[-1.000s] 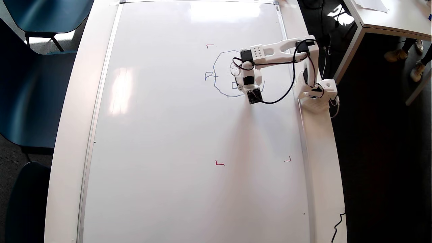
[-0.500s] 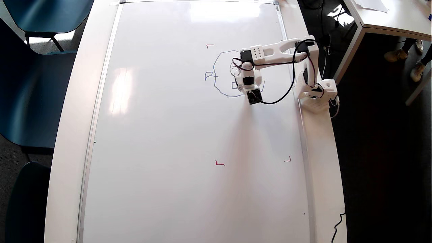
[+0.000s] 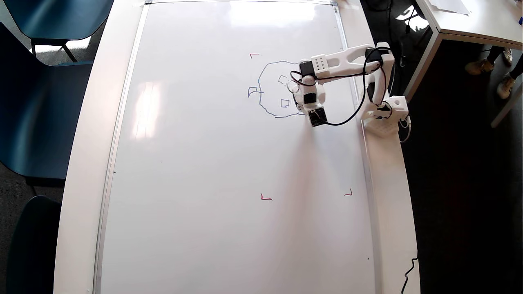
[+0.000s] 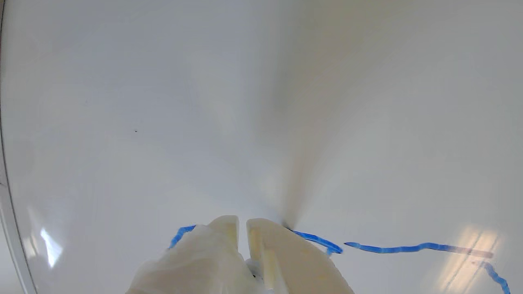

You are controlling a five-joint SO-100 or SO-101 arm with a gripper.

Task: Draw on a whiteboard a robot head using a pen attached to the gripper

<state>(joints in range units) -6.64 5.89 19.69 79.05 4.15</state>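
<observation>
The whiteboard (image 3: pixel 204 163) fills the table top in the overhead view. On its upper right is the robot head (image 3: pixel 261 87), a thin blue roundish outline with two small squares showing inside and a flag-like mark on its left. My gripper (image 3: pixel 303 108) hangs over the outline's lower right edge and covers that side. In the wrist view the gripper (image 4: pixel 242 221) shows two whitish fingers (image 4: pixel 278 253) with only a narrow slit between them, low over the whiteboard (image 4: pixel 163 102). A blue line (image 4: pixel 392 248) runs right from the fingers. No pen is in the gripper.
The arm's base (image 3: pixel 384 120) stands on the white table rim right of the board. Red corner marks (image 3: pixel 265 197) lie further down the board. Blue chairs (image 3: pixel 36 102) stand left, another table (image 3: pixel 470 24) and a person's feet at the top right.
The arm and gripper have shifted right over the last half second, uncovering the two small squares inside the outline. The drawing looks otherwise unchanged.
</observation>
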